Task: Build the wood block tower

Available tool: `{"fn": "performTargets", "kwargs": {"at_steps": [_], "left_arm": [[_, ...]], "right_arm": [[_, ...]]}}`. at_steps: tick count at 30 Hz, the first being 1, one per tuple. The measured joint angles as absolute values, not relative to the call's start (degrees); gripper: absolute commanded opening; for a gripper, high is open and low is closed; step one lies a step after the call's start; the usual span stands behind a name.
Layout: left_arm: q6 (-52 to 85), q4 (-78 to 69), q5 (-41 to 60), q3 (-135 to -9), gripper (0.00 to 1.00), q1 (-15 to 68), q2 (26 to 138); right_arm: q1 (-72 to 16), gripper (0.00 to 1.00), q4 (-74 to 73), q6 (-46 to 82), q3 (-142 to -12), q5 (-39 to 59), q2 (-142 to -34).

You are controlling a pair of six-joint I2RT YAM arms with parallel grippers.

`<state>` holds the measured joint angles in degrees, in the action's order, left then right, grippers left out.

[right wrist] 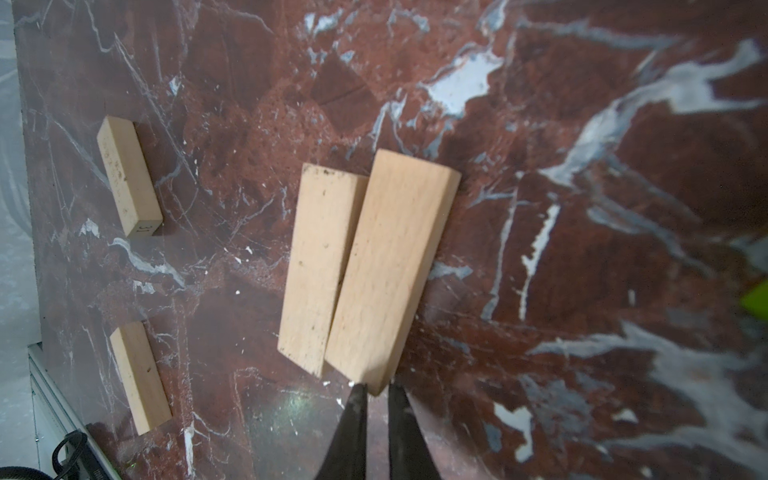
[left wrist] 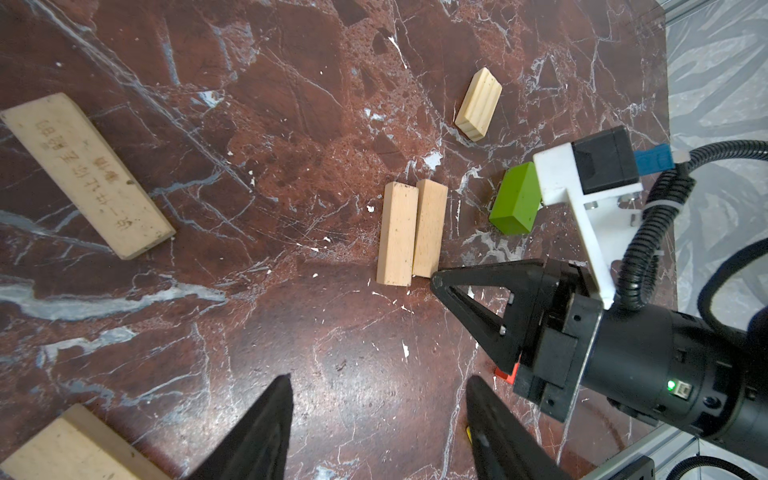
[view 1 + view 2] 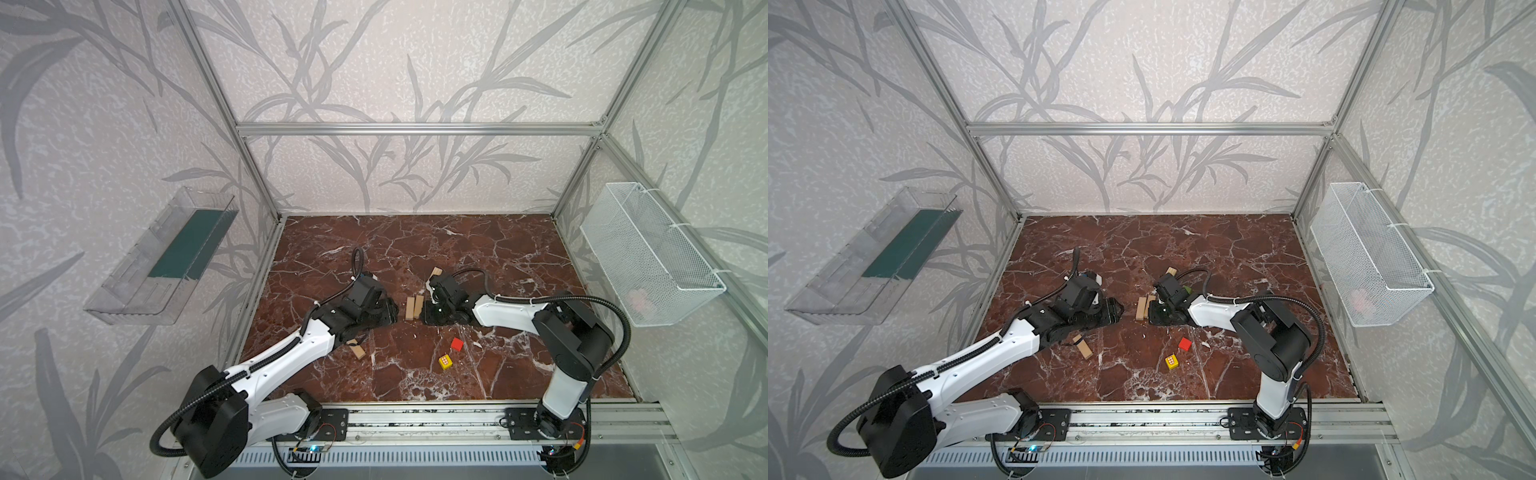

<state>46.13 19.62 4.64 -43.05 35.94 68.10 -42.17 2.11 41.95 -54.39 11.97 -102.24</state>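
The wood block tower (image 1: pixel 365 266) is not yet a stack. It is only a pair of bars (image 3: pixel 414 308) lying flat and side by side on the table (image 3: pixel 478 249).

The fingers (image 1: pixel 353 428) of the right gripper (image 1: pixel 376 388) are slightly apart with nothing between them. Their tips touch the near end of the bar nearer the right arm (image 1: pixel 390 266). This bar lies straight ahead of the fingers, and its long axis runs away from them, almost in line with the way they point. The other bar (image 1: pixel 320 266) touches it at the end beside the fingers. A thin wedge of gap opens toward the far end, so the two are not quite parallel.

I judge that the coming move is a push and not a grasp, because fingers this close together cannot take a bar. A push along the axis would slide the bar, and a push off the axis would turn it.

The left gripper (image 2: pixel 382 399) has its fingers (image 2: pixel 266 428) apart and empty. It stands near the pair on the opposite side without touching it, so the right arm is the nearer one.

The other pieces lie farther out. A green bar (image 2: pixel 515 203) is near the pair on the right arm's side. A red cube (image 3: pixel 457 344) and a yellow cube (image 3: pixel 445 361) are well apart from it, toward the robot's base.
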Motion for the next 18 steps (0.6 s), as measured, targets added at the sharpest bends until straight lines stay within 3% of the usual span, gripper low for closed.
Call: {"fn": "performTargets", "kwargs": {"at_steps": [7,18], "left_arm": [[46.1,19.6,4.7,-43.7,0.64,35.9,70.3],[45.8,19.0,5.1,-45.3,0.64,35.7,72.9]], "right_arm": [[-40.0,0.28,3.1,42.0,-55.7,12.5,-100.2],[-36.9,0.34,4.6,42.9,-63.0,13.4,-106.6]]}}
